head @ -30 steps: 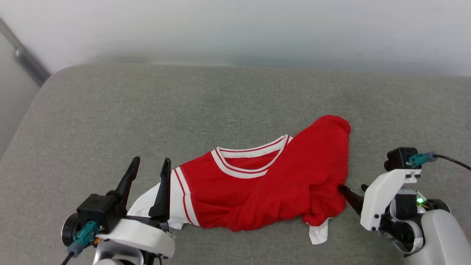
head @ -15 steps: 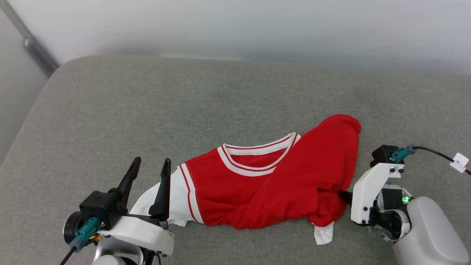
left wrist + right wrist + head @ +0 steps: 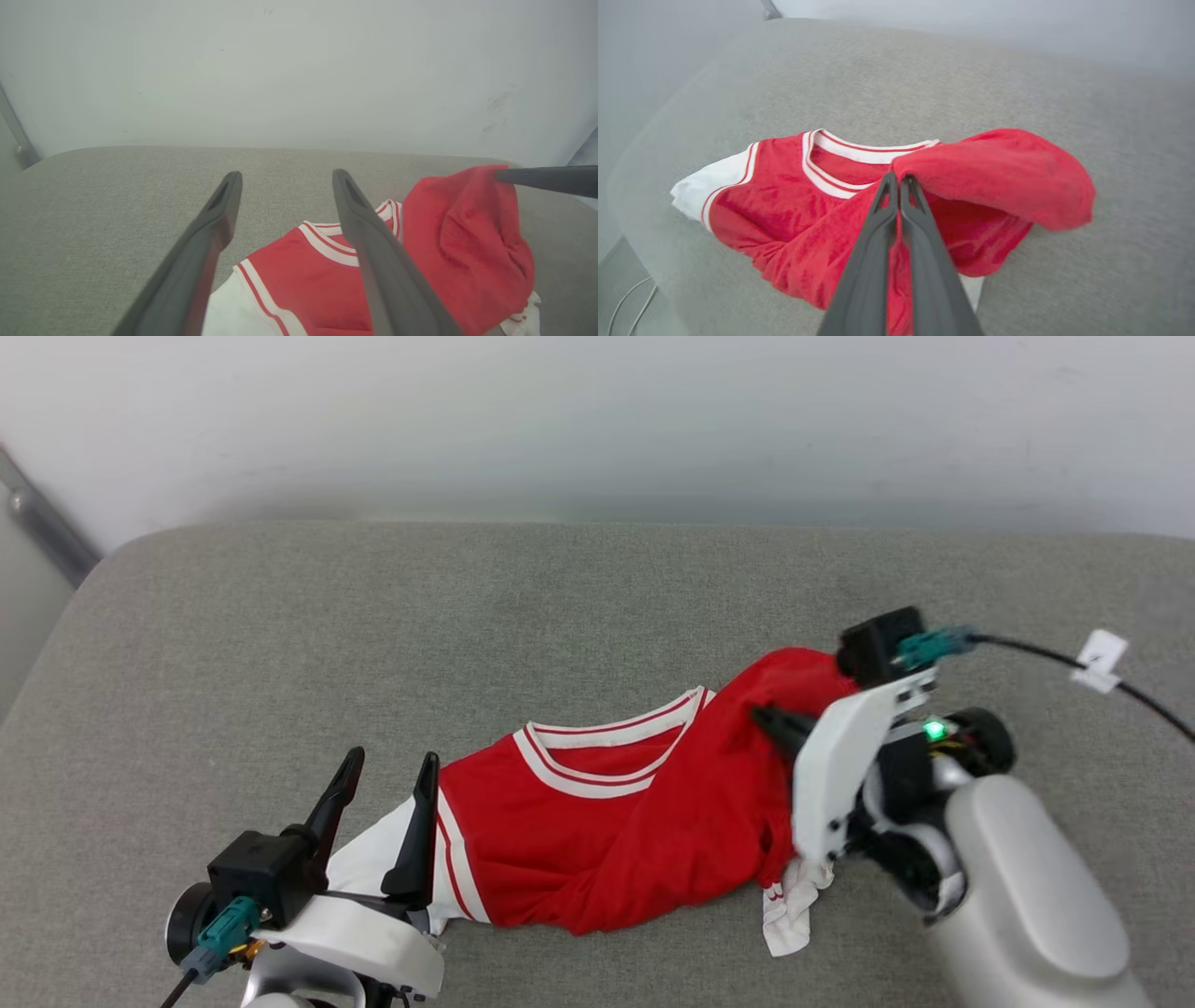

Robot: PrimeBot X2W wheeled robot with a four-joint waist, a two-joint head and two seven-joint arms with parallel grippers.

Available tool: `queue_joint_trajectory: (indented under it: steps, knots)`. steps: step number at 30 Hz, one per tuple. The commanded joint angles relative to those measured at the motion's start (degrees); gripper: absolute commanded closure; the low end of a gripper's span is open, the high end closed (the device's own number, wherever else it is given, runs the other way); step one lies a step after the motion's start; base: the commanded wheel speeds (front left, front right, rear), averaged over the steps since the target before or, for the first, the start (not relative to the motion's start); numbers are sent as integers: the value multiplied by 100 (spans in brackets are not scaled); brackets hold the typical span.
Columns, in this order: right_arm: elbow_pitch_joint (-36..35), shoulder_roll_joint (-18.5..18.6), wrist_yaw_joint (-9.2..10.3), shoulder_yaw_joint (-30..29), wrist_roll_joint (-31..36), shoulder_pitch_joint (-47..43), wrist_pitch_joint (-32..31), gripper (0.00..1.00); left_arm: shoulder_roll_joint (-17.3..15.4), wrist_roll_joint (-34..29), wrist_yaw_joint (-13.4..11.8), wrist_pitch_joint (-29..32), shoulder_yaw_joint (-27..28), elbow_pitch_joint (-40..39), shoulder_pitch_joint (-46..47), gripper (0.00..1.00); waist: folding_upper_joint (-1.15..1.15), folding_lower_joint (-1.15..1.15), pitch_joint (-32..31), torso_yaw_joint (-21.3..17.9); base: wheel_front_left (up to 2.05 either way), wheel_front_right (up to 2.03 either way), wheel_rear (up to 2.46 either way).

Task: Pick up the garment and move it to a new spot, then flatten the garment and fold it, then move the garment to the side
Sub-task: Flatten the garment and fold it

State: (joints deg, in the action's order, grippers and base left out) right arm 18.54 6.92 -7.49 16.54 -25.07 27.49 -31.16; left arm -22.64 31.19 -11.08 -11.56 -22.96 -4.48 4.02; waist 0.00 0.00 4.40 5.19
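The right gripper (image 3: 764, 717) clenches the garment (image 3: 597, 821) at its 3 o'clock end, long axis running toward the released left gripper (image 3: 392, 761) at 8 o'clock.

You've got two long, dark, tapering fingers on the left gripper (image 3: 392, 761), running back into a black block (image 3: 257, 873) and a white moulded shell (image 3: 359, 943), with a teal connector (image 3: 219, 926) feeding a black cable (image 3: 175, 987). Over on the right gripper (image 3: 761, 714) it's the same kit: white plate (image 3: 845, 765), black housing (image 3: 876, 642), teal plug (image 3: 934, 644), and there's a small green light (image 3: 934, 730) glowing behind it. Its black lead (image 3: 1036, 653) carries a little white tag (image 3: 1097, 655), and the forearm (image 3: 1027, 896) is smooth, rounded, pale grey.
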Motion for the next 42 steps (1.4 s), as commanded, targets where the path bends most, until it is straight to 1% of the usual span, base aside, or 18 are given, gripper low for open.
queue_joint_trajectory:
  steps: [1, 5, 9, 12, 14, 16, 17, 18, 19, 24, 25, 27, 30, 33, 37, 40, 42]
  knots:
    - [-168, -53, 1, 282, -90, -234, -34, 100, 8, 30, 5, -21, 5, -5, -44, 0, 0, 0, 4, -9, 0, 0, 0]
    - [-767, -21, 0, 1257, -350, -561, -114, 100, -4, 44, 22, -26, 6, 34, -22, 0, 0, 0, 43, -16, 0, 0, 0]
    - [-1112, 116, 0, 2269, -716, -916, -205, 100, 12, 94, 35, -34, 12, 105, -24, 0, 0, 0, 61, -35, 0, 0, 0]
    - [-1132, 290, 0, 2940, -993, -1098, -296, 100, 31, 119, 61, -54, -7, 163, 6, 0, 0, 0, 67, -45, 0, 0, 0]
    - [-1020, 401, 0, 3303, -1133, -1222, -362, 100, 49, 123, 87, -73, -19, 184, 34, 0, 0, 0, 60, -48, 0, 0, 0]
    - [-922, 494, 0, 3456, -1225, -1246, -310, 100, 56, 127, 104, -76, -32, 211, 64, 0, 0, 0, 64, -41, 0, 0, 0]
    - [-889, 533, 0, 3491, -1206, -1238, -252, 90, 59, 130, 108, -83, -36, 219, 78, 0, 0, 0, 66, -41, 0, 0, 0]
    - [-874, 541, 0, 3493, -1211, -1238, -148, 13, 59, 132, 110, -88, -37, 230, 88, 0, 0, 0, 67, -48, 0, 0, 0]
    - [-902, 544, 0, 3458, -1188, -1212, 13, 0, 54, 132, 109, -87, -34, 241, 89, 0, 0, 0, 64, -56, 0, 0, 0]
    - [-1225, 533, 0, 3086, -1018, -1222, 934, 0, 25, 137, 99, -108, -35, 315, 30, 0, 0, 0, -20, -73, 0, 0, 0]
    - [-1225, 533, 0, 3086, -1018, -1222, 934, 0, 25, 137, 99, -108, -35, 315, 30, 0, 0, 0, -20, -73, 0, 0, 0]
    - [-1436, 499, 0, 2832, -984, -1352, 1283, 0, 14, 138, 68, -124, -19, 330, -26, 0, 0, 0, -79, -88, 0, 0, 0]
    - [-1723, 434, 1, 2354, -909, -1570, 1613, 0, -6, 154, 21, -133, 13, 333, -116, 0, 0, 0, -156, -126, 0, 0, 0]
    - [-1866, 380, 1, 1687, -723, -1860, 1679, 0, -17, 171, -33, -139, 36, 315, -184, 0, 0, 0, -233, -168, 0, 0, 0]
    - [-1888, 290, 0, 551, -417, -2215, 1494, 0, -44, 166, -97, -144, 60, 263, -255, 0, 0, 0, -253, -220, 0, 0, 0]
    - [-1817, 255, 0, -234, -214, -2390, 1145, 0, -75, 164, -114, -128, 75, 222, -249, 0, 0, 0, -235, -254, 0, 0, 0]
    - [-1748, 237, 0, -611, -135, -2458, 809, 0, -88, 162, -139, -115, 81, 200, -249, 0, 0, 0, -217, -277, 0, 0, 0]
